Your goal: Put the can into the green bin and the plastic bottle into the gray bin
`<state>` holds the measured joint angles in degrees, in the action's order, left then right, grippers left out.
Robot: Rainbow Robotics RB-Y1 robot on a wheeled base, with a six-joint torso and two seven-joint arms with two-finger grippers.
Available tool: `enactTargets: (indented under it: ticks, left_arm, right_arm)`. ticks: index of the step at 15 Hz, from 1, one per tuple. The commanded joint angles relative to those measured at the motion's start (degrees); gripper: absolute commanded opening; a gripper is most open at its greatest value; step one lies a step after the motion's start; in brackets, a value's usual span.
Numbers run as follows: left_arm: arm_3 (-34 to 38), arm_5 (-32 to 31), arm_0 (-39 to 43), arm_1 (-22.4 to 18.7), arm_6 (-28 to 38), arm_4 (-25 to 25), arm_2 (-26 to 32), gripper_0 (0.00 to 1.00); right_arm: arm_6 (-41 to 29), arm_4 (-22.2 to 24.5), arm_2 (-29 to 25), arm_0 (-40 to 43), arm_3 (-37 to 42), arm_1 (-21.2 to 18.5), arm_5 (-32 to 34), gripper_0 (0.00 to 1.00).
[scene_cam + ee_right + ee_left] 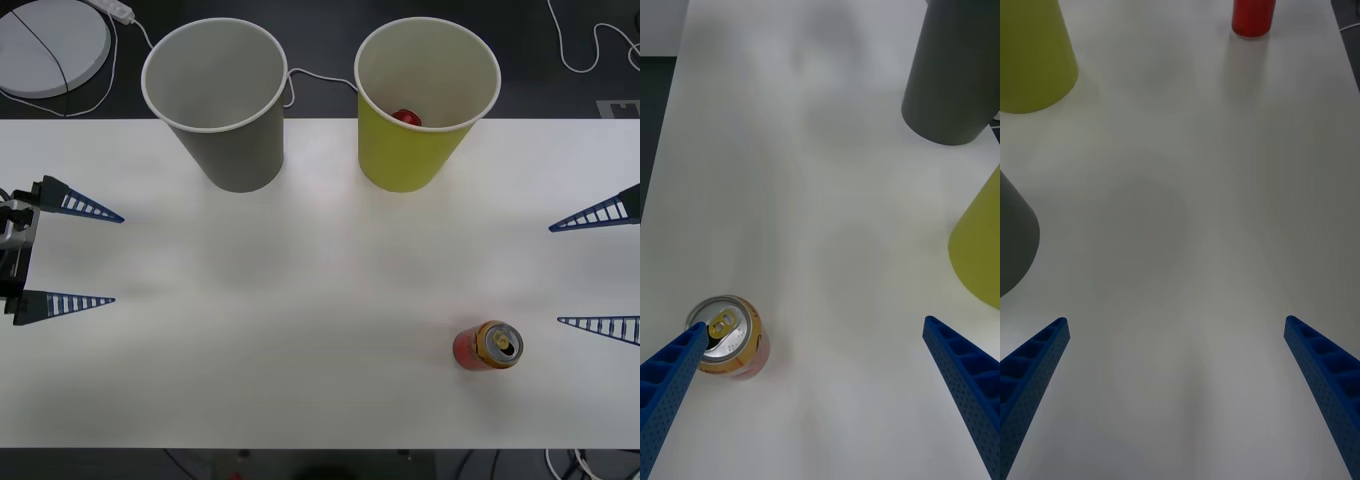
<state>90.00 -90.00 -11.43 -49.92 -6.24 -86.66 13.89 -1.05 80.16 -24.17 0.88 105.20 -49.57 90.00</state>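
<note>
Small red drink can (487, 346), gold-topped: upright on white table (300, 330), near right, just left of right claw (597, 270), spread wide, empty. Left claw (90, 256) wide, far off.

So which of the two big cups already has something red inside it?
The green bin, on the right of the pair. A small red thing sits at its bottom. The gray bin beside it looks empty inside.

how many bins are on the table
2: the gray bin stands at the table's far edge toward the robot's left, and the green bin stands beside it on the right, with a red object inside.
</note>
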Motion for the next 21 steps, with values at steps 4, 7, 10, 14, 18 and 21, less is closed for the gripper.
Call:
enactTargets:
  ticks: [4, 7, 10, 14, 18, 21]
  left_arm:
    - [0.00, 0.00, 0.00, 0.00, 0.00, 0.00, 0.00, 1.00]
    - [0.00, 0.00, 0.00, 0.00, 0.00, 0.00, 0.00, 1.00]
    - [0.00, 0.00, 0.00, 0.00, 0.00, 0.00, 0.00, 1.00]
    - [0.00, 0.00, 0.00, 0.00, 0.00, 0.00, 0.00, 1.00]
    - [0.00, 0.00, 0.00, 0.00, 0.00, 0.00, 0.00, 1.00]
    - [0.00, 0.00, 0.00, 0.00, 0.00, 0.00, 0.00, 1.00]
  right_arm:
    - [-0.09, -0.44, 0.00, -0.18, -0.26, 0.26, 0.00, 1.00]
    - [0.61, -2.02, 1.32, -0.18, -0.35, -1.32, 0.00, 1.00]
    - [3.07, -3.25, 1.23, -0.18, -4.13, -2.11, 0.00, 1.00]
    - [13.36, -4.83, 1.58, -0.09, -13.53, -4.04, 0.00, 1.00]
    - [21.97, -4.75, 1.76, 0.70, -20.13, -4.39, 0.00, 1.00]
    - [28.30, -5.10, 2.99, 0.88, -25.66, -4.66, 0.00, 1.00]
